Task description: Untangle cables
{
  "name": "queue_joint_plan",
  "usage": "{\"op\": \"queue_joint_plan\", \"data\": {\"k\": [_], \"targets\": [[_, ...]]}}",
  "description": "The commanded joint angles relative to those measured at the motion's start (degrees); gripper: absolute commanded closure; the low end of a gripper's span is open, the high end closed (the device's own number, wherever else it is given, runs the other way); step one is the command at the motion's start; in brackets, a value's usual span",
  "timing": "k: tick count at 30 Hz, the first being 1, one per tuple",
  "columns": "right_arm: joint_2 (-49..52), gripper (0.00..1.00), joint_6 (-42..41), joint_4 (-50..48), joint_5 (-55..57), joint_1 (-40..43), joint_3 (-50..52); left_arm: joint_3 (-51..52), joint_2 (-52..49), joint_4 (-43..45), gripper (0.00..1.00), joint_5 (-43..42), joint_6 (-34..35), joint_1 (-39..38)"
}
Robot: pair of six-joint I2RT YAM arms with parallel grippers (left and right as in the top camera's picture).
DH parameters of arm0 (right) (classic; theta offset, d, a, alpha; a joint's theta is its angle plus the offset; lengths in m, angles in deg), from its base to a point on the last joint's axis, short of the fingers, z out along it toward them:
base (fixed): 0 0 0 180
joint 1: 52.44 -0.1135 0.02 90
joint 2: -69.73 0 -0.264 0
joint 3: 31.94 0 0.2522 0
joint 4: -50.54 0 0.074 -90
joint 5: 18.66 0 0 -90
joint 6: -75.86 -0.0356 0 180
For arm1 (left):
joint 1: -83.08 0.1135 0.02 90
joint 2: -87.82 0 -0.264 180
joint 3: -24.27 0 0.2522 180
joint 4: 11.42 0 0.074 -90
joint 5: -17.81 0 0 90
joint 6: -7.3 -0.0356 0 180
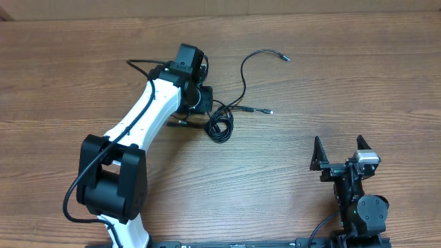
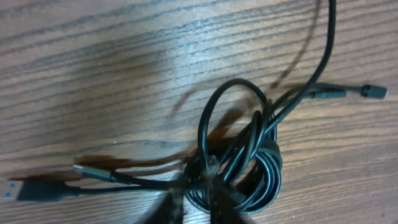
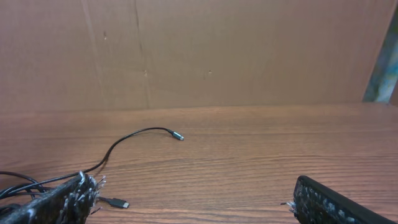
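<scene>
The wooden table [image 1: 358,76] fills the overhead view. The left arm [image 1: 141,120] (white links, black joints) reaches across to the table's middle, while the right arm [image 1: 362,207] sits folded at the near right edge. The right gripper [image 1: 338,148] has its 2 fingers spread wide with nothing between them, well apart from the cables [image 1: 219,127]. The left gripper [image 2: 202,211] hangs right over them. Its fingertips show only as dark blurs against the coil's edge, and I cannot tell whether they are shut on a strand or on nothing. The cables lie near the table's centre as a small tight coil with loops crossing through it. 1 strand arcs away to a far plug [image 1: 285,58], a shorter one ends in a near plug [image 1: 267,110] — and a USB plug [image 2: 15,190] lies on the coil's other side.
</scene>
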Motion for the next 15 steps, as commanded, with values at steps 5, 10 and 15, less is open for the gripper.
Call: {"op": "queue_joint_plan", "data": {"k": [5, 10, 15], "targets": [[-0.4, 0.0, -0.4, -0.3, 0.4, -0.3, 0.6, 3.6, -0.6, 3.4, 0.64, -1.0, 2.4, -0.4], [-0.4, 0.0, -0.4, -0.3, 0.4, -0.3, 0.6, 3.6, -0.6, 3.5, 0.58, -1.3, 2.4, -0.4], [-0.4, 0.0, -0.5, -0.3, 0.3, -0.3, 0.6, 4.5, -0.6, 5.6, 0.73, -1.4, 2.7, -0.8]]}}
